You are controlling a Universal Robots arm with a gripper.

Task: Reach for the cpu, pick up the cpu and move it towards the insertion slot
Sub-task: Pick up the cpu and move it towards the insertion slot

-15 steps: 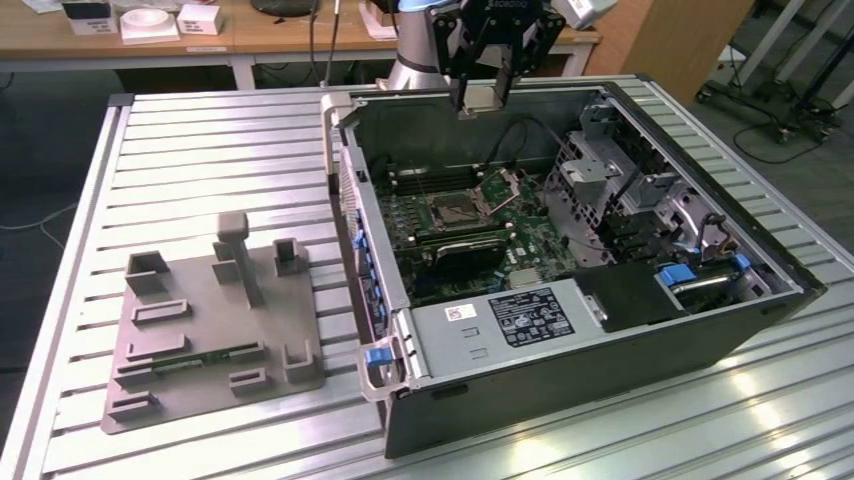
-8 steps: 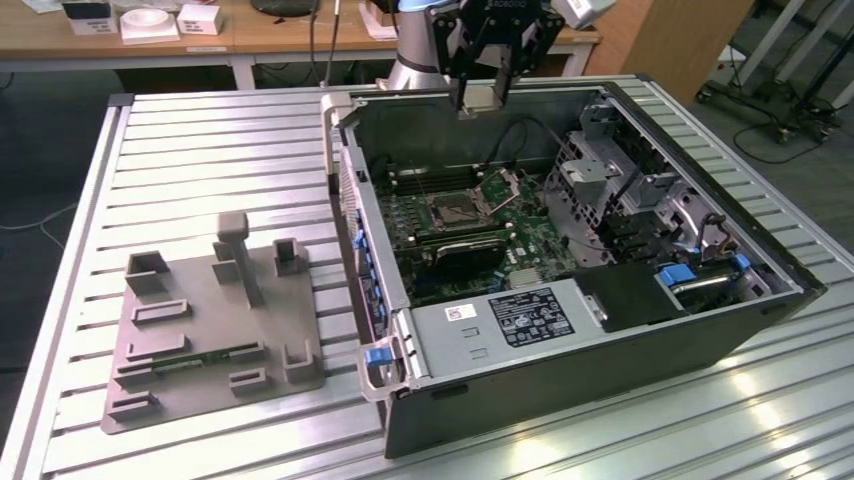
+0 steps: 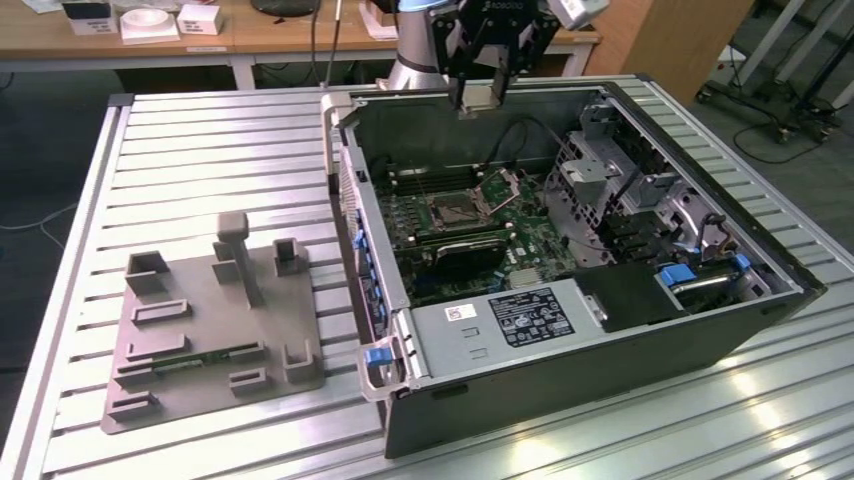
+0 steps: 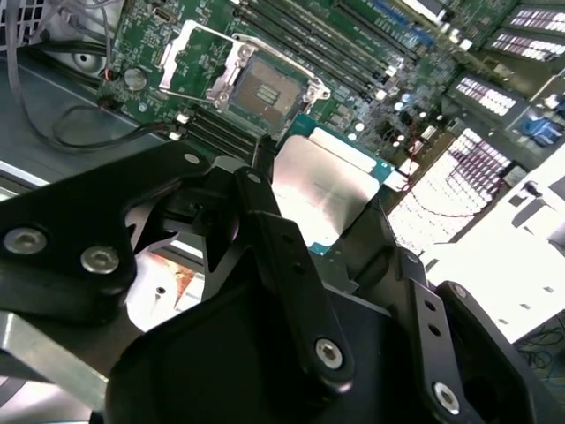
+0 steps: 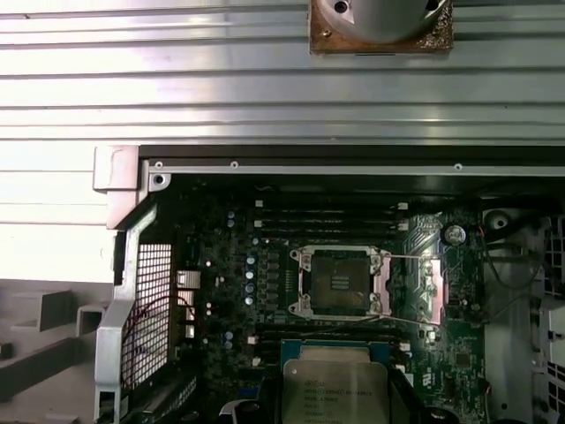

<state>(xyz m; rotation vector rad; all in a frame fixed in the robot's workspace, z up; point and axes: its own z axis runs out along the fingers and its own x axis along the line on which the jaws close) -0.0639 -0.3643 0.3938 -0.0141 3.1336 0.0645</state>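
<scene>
My gripper hangs above the back edge of the open computer case, shut on the cpu. In the second wrist view the cpu shows its pale silvery face between two black fingers. The first wrist view has the cpu with its printed face toward the camera. The insertion slot is a square socket with a silvery frame on the green motherboard, its hinged plate raised. It lies below and ahead of the cpu, with a gap between them, in both wrist views.
The computer case lies on its side on a slatted aluminium table. A grey plastic tray with upright holders sits to the exterior view's left. Loose cables, drive cages and case walls surround the motherboard.
</scene>
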